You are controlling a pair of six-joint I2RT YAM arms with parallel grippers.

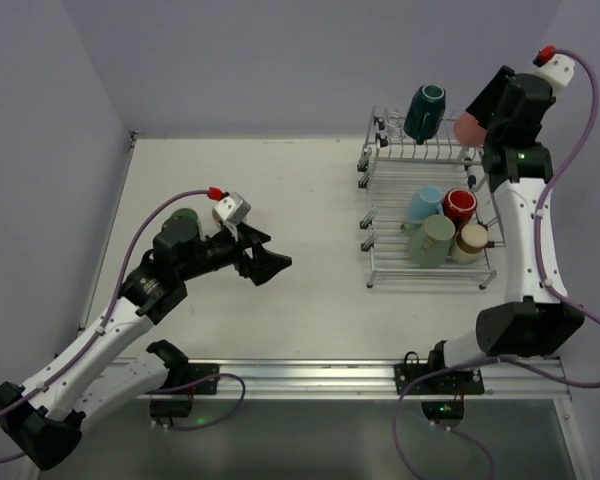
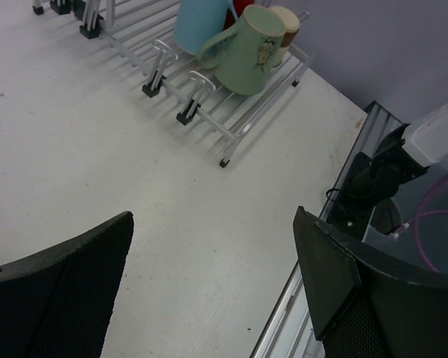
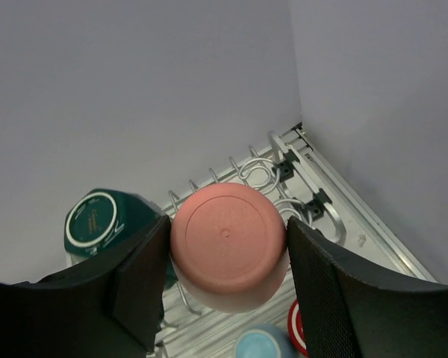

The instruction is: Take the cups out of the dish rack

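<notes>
A: R gripper (image 3: 228, 277)?
B: Jaws clamped on pink cup (image 3: 228, 242), at top tier of dish rack (image 1: 428, 283), far-right corner.
A: L gripper (image 1: 267, 263)?
B: Jaws wide, mid-table (image 1: 310, 180), open room all round.

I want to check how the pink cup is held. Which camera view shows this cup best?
The right wrist view: the pink cup fills the middle, base toward the camera, between the fingers of the right gripper. The top external view shows only a pink sliver. The left wrist view does not show it.
</notes>
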